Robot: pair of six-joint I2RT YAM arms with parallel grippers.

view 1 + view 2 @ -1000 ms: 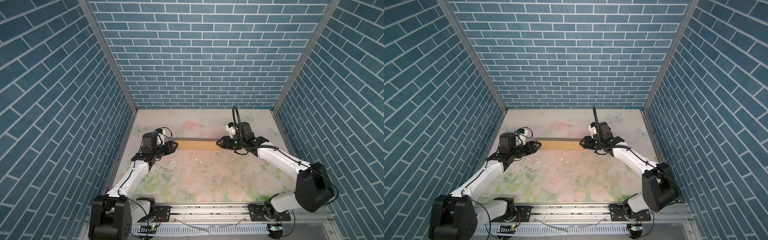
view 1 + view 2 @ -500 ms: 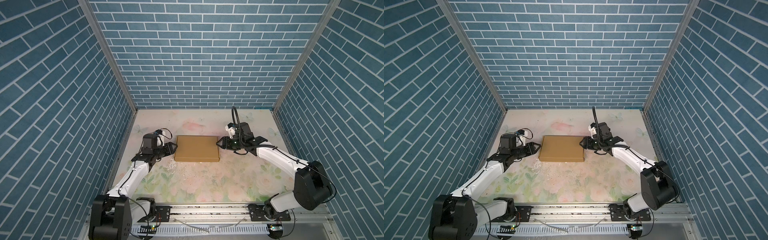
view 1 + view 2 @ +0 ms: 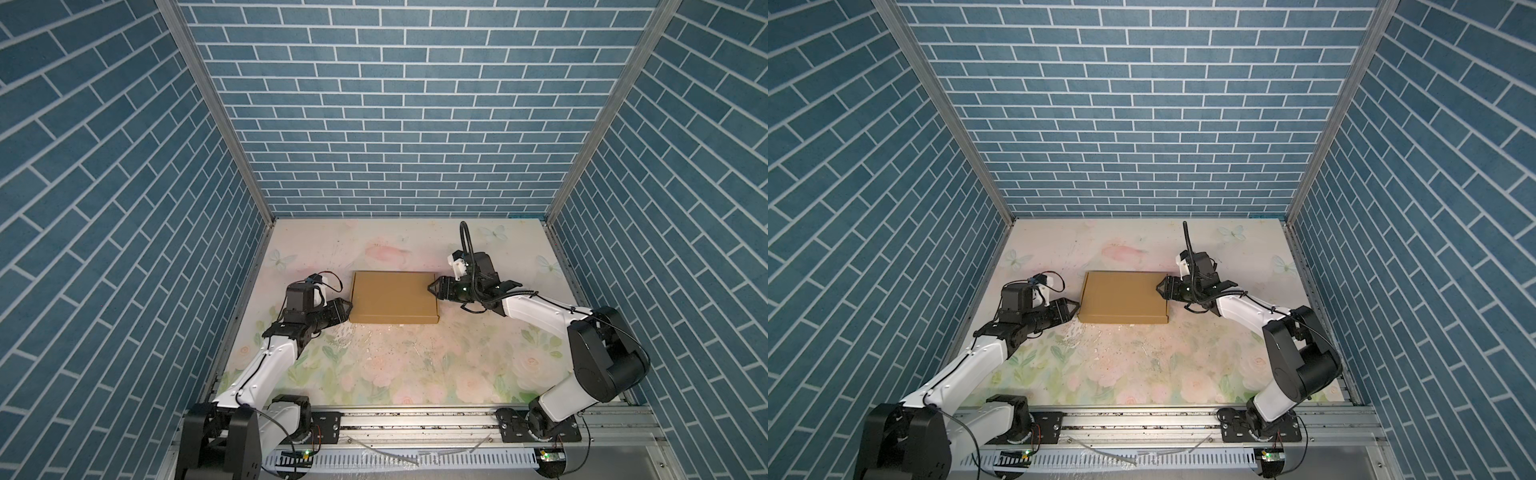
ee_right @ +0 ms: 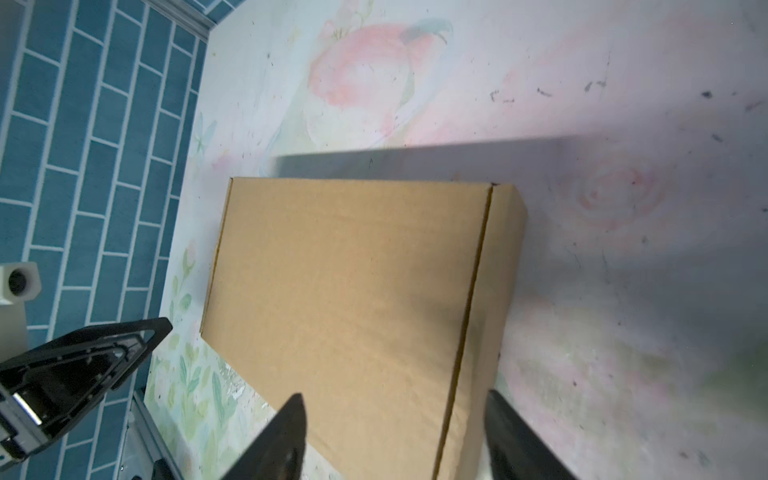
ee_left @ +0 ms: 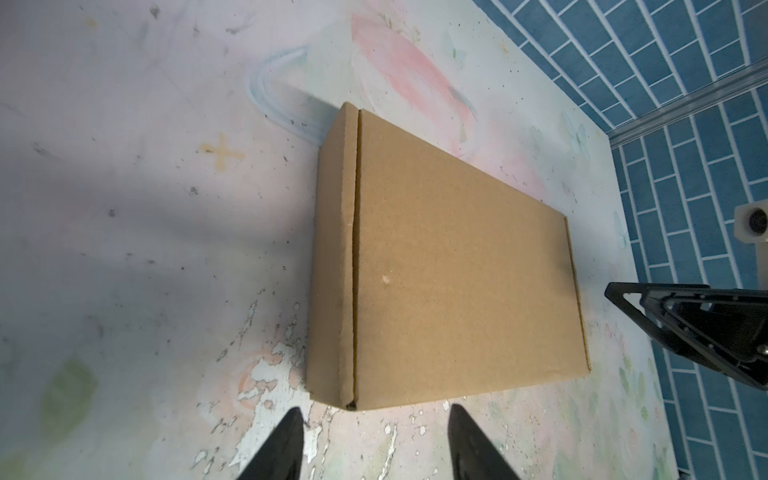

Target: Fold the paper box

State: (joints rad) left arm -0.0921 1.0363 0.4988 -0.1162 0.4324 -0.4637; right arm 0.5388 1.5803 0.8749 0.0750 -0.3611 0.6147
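We see the closed paper box (image 3: 392, 301) flat on the desk (image 3: 395, 374), mid-frame; our left fingers (image 5: 282, 449) spread wide just short of it, right fingers (image 4: 286, 440) wide over its right edge.

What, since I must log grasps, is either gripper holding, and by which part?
Nothing: the paper box lies flat, left gripper and right gripper both open at its ends.
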